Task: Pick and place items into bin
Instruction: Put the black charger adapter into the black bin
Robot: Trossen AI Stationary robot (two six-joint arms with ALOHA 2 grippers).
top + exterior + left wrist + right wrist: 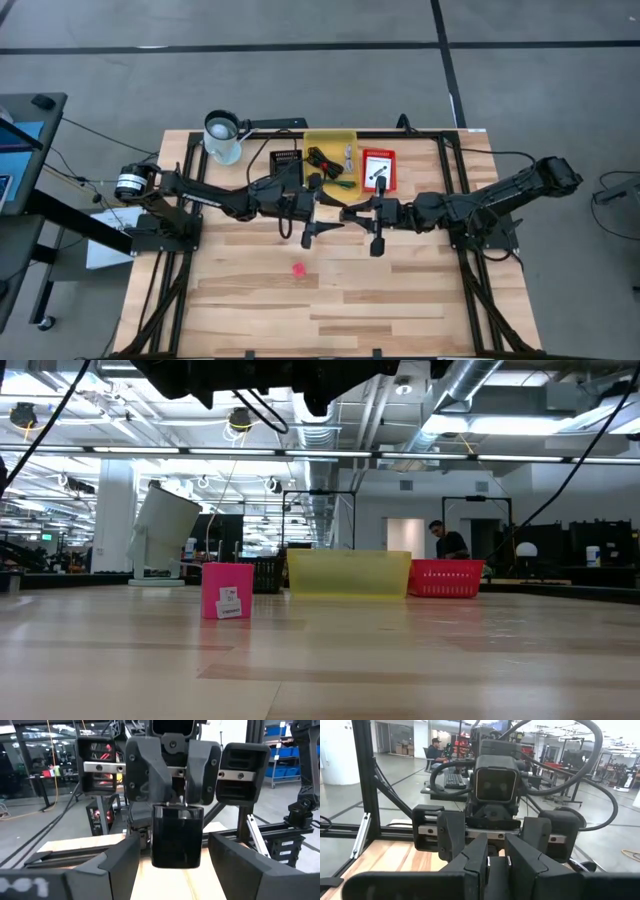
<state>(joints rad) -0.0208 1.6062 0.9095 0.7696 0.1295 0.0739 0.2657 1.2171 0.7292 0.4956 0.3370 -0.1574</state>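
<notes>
A wooden bench seen from above, with two dark robot arms meeting nose to nose over its middle. The left gripper hangs with its fingers spread wide and holds nothing. The right gripper faces it with fingers nearly shut, holding a small glossy black block.

One item remains loose: a small pink-red cube, alone on the open wood nearer the front edge, below both grippers. It looks light, rigid and smooth-sided, so a pinch across two opposite flat faces should hold it, though something so small could skid or tip if nudged.

Along the far edge stand a yellow bin containing a black coiled cable, a green pen-like stick and a small silver-grey part, and beside it a red basket holding a white-and-black piece. A tilted white cylindrical container on a stand sits farther left.

The bench is pale planked wood, framed by black rails. Beyond lies a large workshop with ceiling lights and a person in the distance.
</notes>
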